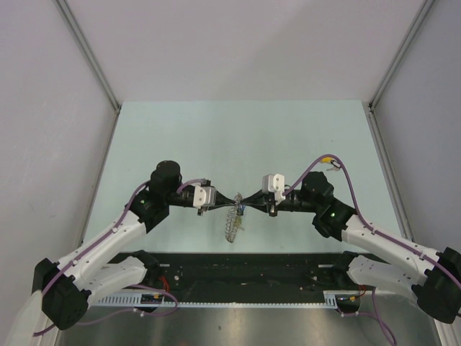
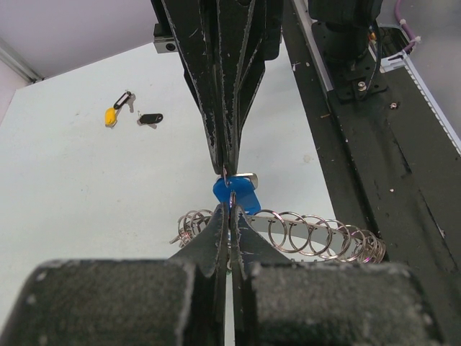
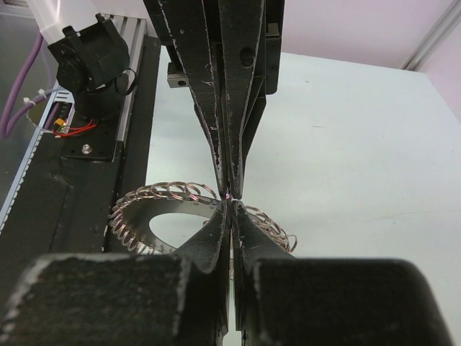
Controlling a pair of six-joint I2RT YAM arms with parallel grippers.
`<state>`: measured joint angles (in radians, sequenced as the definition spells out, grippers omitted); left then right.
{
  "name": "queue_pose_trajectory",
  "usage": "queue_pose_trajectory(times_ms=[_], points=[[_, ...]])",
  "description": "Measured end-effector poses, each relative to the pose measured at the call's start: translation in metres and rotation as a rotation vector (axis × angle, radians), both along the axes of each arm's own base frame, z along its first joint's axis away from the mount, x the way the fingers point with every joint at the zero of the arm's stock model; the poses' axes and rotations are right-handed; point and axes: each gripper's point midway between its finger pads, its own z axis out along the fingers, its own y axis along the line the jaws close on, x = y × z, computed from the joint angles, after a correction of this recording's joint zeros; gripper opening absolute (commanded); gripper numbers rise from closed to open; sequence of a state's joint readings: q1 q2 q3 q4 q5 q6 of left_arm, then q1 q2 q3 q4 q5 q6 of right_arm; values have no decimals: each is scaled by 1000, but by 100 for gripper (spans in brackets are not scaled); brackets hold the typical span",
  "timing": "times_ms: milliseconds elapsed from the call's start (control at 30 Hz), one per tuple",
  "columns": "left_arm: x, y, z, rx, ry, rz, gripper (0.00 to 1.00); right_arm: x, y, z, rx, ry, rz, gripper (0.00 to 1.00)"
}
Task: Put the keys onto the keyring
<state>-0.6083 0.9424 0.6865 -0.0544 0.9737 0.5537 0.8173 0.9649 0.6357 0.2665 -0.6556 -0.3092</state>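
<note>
My two grippers meet tip to tip above the middle of the table. The left gripper [image 2: 230,210] [image 1: 237,203] is shut, with a small wire loop of the keyring [image 2: 310,234] pinched at its tips. The keyring [image 1: 232,225] [image 3: 140,216], a silver band edged with small loops, hangs tilted below both grippers. Opposite, the right gripper [image 3: 231,203] [image 1: 249,203] is shut on the blue-tagged key [image 2: 240,194] [image 1: 243,210], whose metal blade pokes out beside its tips. A yellow-tagged key [image 2: 111,116] and a black-tagged key [image 2: 150,119] lie apart on the table.
The pale green table [image 1: 238,137] is walled in by grey panels left and right. A black rail [image 1: 238,270] with the arm bases runs along the near edge, just below the hanging ring. The loose keys [image 1: 330,163] lie by the right arm's elbow.
</note>
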Motion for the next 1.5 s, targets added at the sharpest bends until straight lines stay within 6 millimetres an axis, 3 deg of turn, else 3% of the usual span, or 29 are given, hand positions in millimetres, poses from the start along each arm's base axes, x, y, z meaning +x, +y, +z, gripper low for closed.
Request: queue_pose_trajectory(times_ms=[1200, 1500], points=[[2, -2, 2, -11, 13, 6, 0, 1, 1, -5, -13, 4, -3, 0], [3, -2, 1, -9, 17, 8, 0, 0, -2, 2, 2, -10, -10, 0]])
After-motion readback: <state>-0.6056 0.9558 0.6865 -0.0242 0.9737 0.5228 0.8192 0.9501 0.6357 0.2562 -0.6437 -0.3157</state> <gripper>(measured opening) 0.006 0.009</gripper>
